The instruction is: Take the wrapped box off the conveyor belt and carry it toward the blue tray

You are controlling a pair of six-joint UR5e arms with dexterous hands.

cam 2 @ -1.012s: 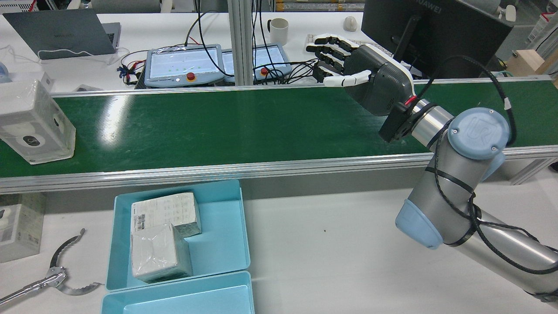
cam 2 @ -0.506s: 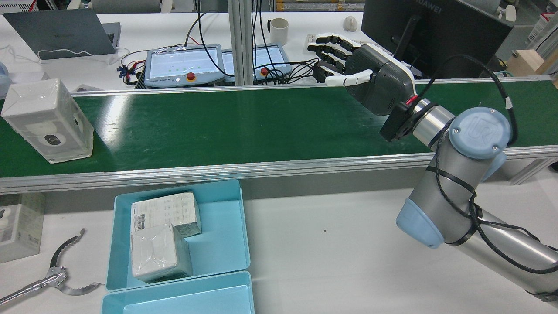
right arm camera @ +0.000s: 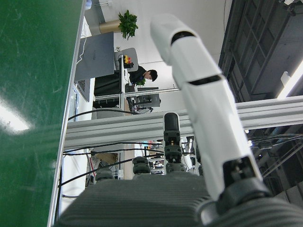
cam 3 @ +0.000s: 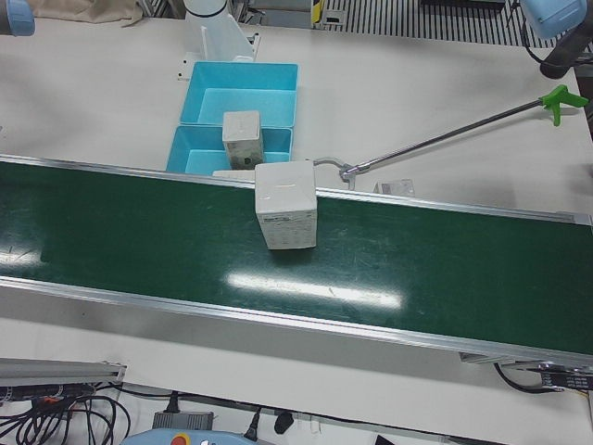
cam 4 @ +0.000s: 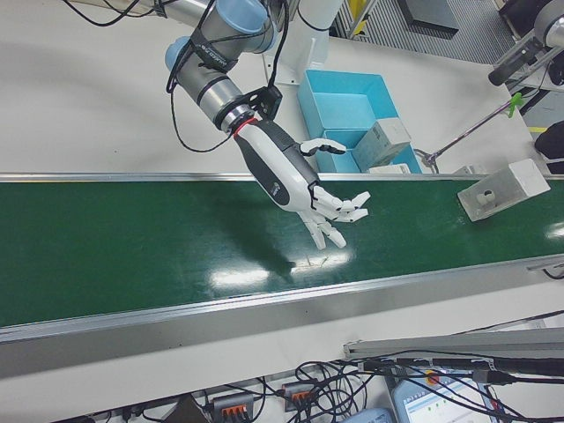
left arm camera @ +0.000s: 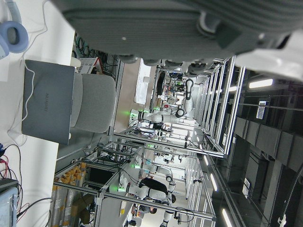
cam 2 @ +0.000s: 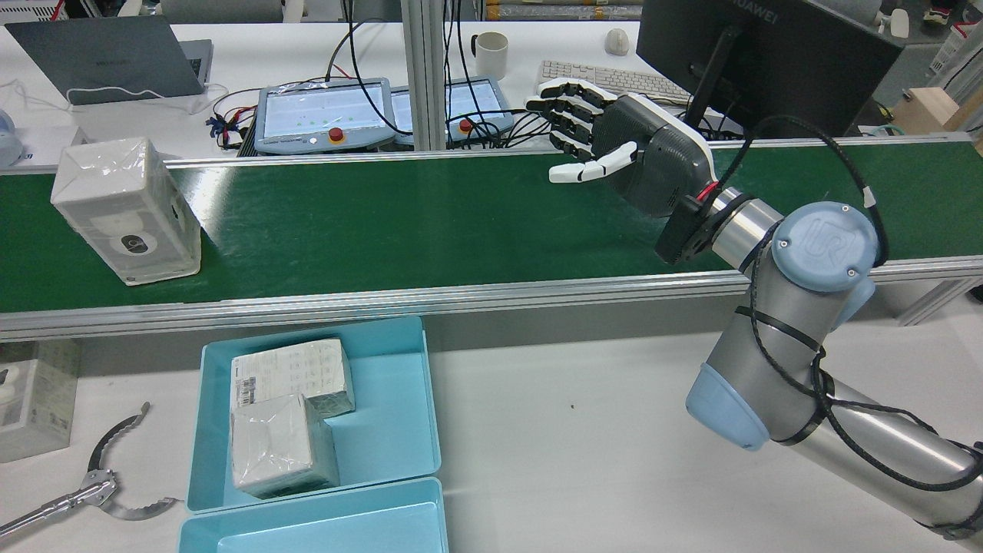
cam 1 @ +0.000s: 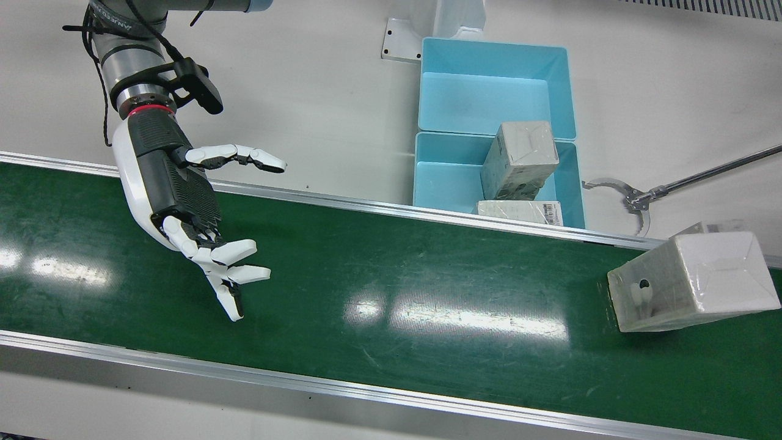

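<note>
The wrapped box (cam 2: 127, 211) is white under clear film and stands upright on the green conveyor belt (cam 2: 422, 223), near the belt's left end in the rear view. It also shows as the box (cam 1: 693, 281), (cam 3: 285, 204), (cam 4: 502, 189). My right hand (cam 2: 630, 153) hovers open over the belt's far side, fingers spread toward the box and far from it; the front view shows the same hand (cam 1: 183, 201) holding nothing. The blue tray (cam 2: 426, 399) sits just before the belt and holds two wrapped boxes (cam 2: 292, 376). Of my left hand (left arm camera: 165, 23) only the grey underside shows.
A second blue tray (cam 2: 307, 530) adjoins the first. A metal reacher tool (cam 2: 92, 488) and another wrapped box (cam 2: 31, 399) lie on the white table at the left. Behind the belt are pendants, cables, a laptop and a monitor.
The wrapped box has ridden the belt to the right in the rear view. My right hand has shifted left and come a little lower and nearer in the rear view, still open.
</note>
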